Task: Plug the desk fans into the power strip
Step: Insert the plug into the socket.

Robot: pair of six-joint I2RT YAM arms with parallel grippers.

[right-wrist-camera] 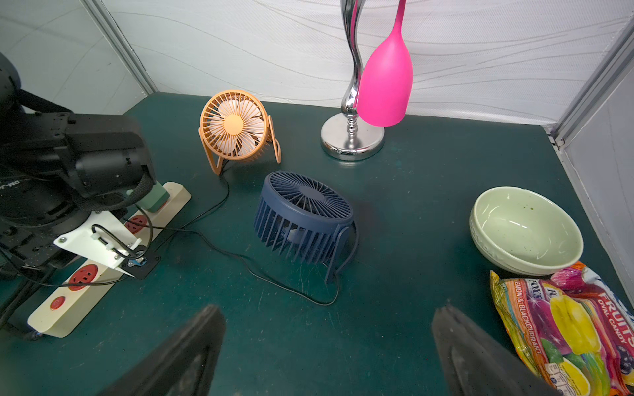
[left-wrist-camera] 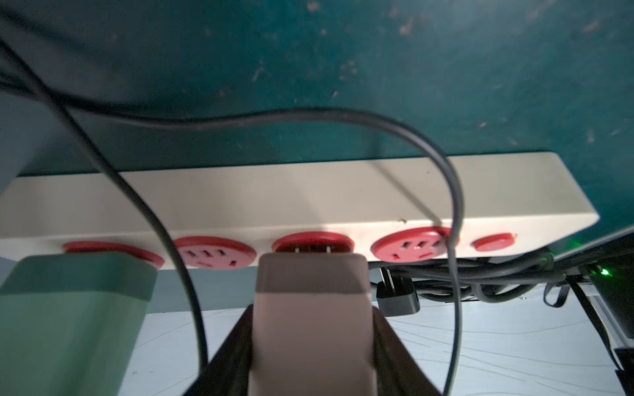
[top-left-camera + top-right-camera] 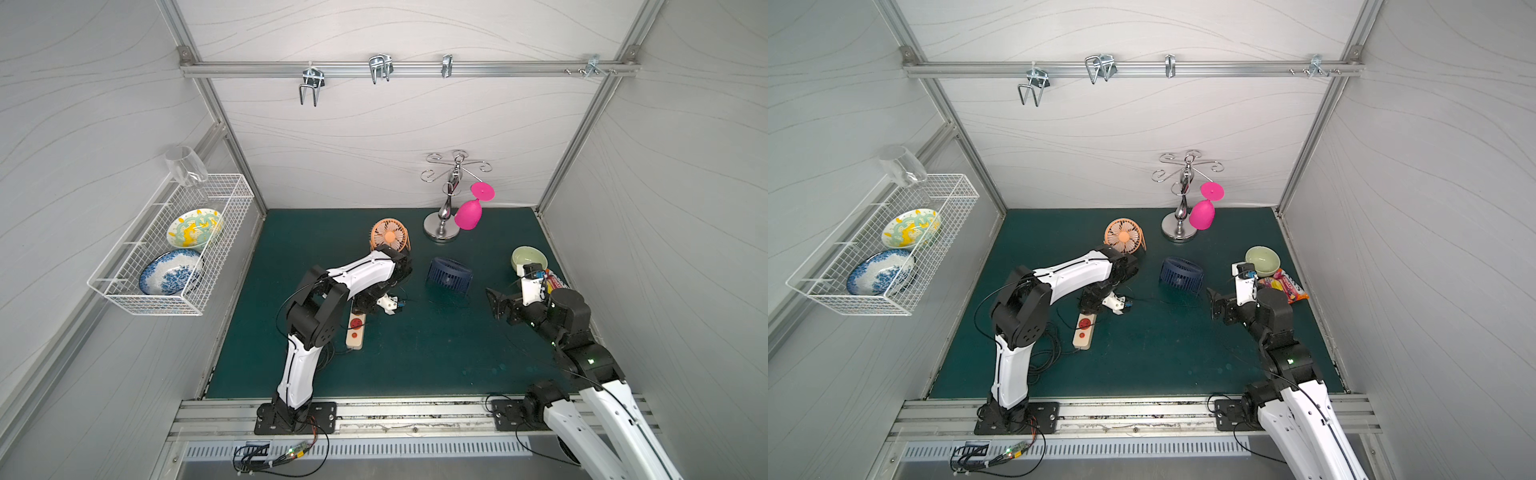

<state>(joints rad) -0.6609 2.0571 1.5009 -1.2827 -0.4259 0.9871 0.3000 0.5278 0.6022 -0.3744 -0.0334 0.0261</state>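
Nearly there, the left gripper [image 2: 312,322] clamps a beige plug [image 2: 313,274] at lower centre of the left wrist frame, prongs partly showing at a red socket [image 2: 313,241] of the power strip [image 2: 308,195] spanning mid-frame, so full seating seems left to do; the right gripper [image 1: 326,312] hangs open, empty.

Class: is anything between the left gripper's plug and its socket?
Nothing visible does: the plug has its prongs at a free socket of the power strip; a black cord crosses only the neighbouring socket.
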